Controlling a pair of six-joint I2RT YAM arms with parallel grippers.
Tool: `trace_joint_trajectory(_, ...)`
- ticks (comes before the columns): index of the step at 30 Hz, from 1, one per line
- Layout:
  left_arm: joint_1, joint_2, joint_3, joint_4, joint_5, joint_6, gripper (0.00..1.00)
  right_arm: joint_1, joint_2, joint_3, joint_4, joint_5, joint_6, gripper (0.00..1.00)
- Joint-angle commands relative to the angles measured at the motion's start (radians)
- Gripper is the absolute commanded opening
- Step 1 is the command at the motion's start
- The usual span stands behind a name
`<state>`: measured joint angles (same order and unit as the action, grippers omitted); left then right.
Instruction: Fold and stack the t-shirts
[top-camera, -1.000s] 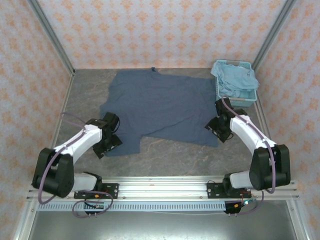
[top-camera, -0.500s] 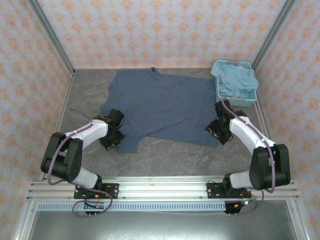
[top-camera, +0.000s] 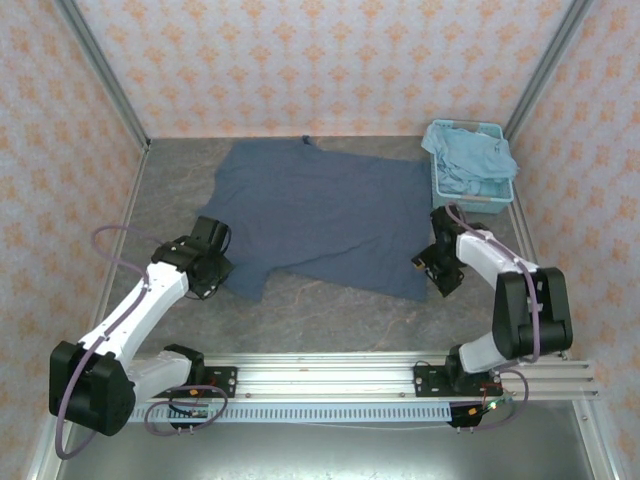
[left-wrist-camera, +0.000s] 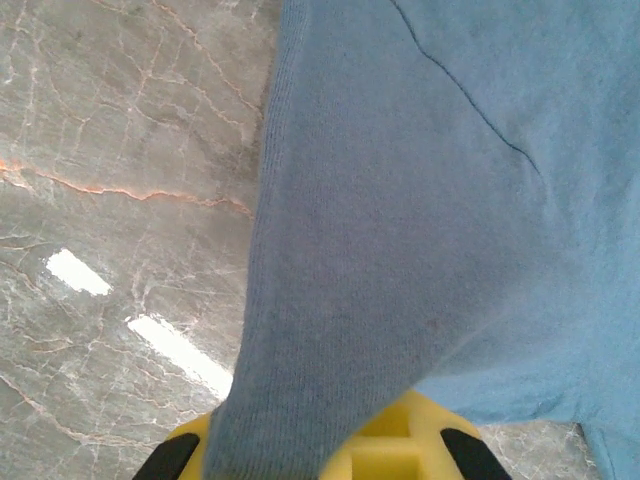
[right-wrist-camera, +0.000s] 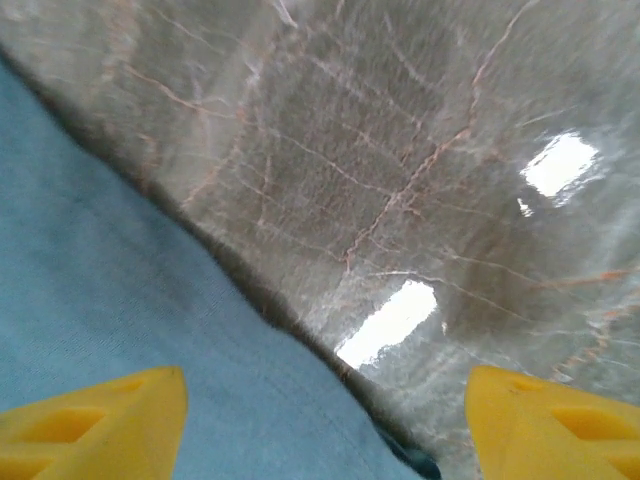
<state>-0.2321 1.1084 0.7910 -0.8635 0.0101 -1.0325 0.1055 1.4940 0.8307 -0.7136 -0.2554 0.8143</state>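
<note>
The dark slate-blue t-shirt (top-camera: 320, 210) lies spread flat on the marble table. My left gripper (top-camera: 222, 272) is shut on its near-left corner. In the left wrist view that cloth (left-wrist-camera: 400, 200) runs down into the closed yellow jaws (left-wrist-camera: 320, 455). My right gripper (top-camera: 440, 272) stands open over the shirt's near-right corner. Seen from the right wrist, the shirt's edge (right-wrist-camera: 120, 300) crosses diagonally between the spread yellow fingers (right-wrist-camera: 95, 410), with the gripper (right-wrist-camera: 325, 420) holding nothing. The pale sky-blue t-shirt (top-camera: 478, 158) lies crumpled in the basket.
The light blue slatted basket (top-camera: 470, 204) stands at the back right, just beyond my right arm. Patterned walls with metal posts close in the table on three sides. Bare marble (top-camera: 330, 310) stretches between the shirt's hem and the near rail.
My left gripper has shut on the shirt's near-left corner and lifted it a little. The right gripper has opened a little wider and barely moved.
</note>
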Motion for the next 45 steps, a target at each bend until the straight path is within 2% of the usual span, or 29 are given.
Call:
trace_joint_trajectory(1,0.003,-0.005,-0.014,-0.04,-0.028,-0.038,0.0,0.034,0.008,0.007,0.022,-0.039,0.066,0.74)
trace_joint_trajectory(6,0.003,-0.023,-0.036,-0.032,-0.018,-0.043,0.0,0.112,-0.006,-0.016,0.032,-0.03,0.141,0.75)
trace_joint_trajectory(11,0.003,-0.035,-0.041,-0.034,-0.01,-0.035,0.0,0.119,0.03,-0.005,-0.043,0.002,0.144,0.76)
trace_joint_trajectory(18,0.004,-0.041,-0.033,-0.04,-0.012,-0.032,0.0,0.152,-0.071,-0.007,-0.153,0.05,0.165,0.76)
trace_joint_trajectory(23,0.001,-0.045,-0.038,-0.034,-0.012,-0.037,0.0,0.201,-0.066,-0.051,-0.054,-0.009,0.21,0.78)
trace_joint_trajectory(29,0.002,-0.054,-0.035,-0.04,-0.01,-0.032,0.0,0.204,0.03,-0.038,0.003,0.012,0.201,0.75)
trace_joint_trajectory(31,0.002,-0.057,-0.033,-0.04,-0.01,-0.031,0.0,0.203,0.055,-0.037,0.026,0.027,0.186,0.7)
trace_joint_trajectory(33,0.001,-0.063,-0.028,-0.036,-0.01,-0.028,0.0,0.202,0.086,-0.021,0.035,0.052,0.153,0.59)
trace_joint_trajectory(36,0.001,-0.073,-0.013,-0.028,-0.01,-0.016,0.0,0.202,0.105,0.004,0.068,0.077,0.102,0.29)
trace_joint_trajectory(39,0.002,-0.08,0.018,-0.013,-0.012,0.003,0.0,0.201,0.105,0.073,0.083,0.067,0.038,0.03)
trace_joint_trajectory(40,0.001,-0.082,0.034,-0.011,-0.018,0.012,0.0,0.204,0.101,0.111,0.072,0.066,0.013,0.0)
trace_joint_trajectory(45,0.002,-0.1,0.185,-0.007,-0.068,0.045,0.0,0.208,0.038,0.369,-0.007,0.082,-0.127,0.0)
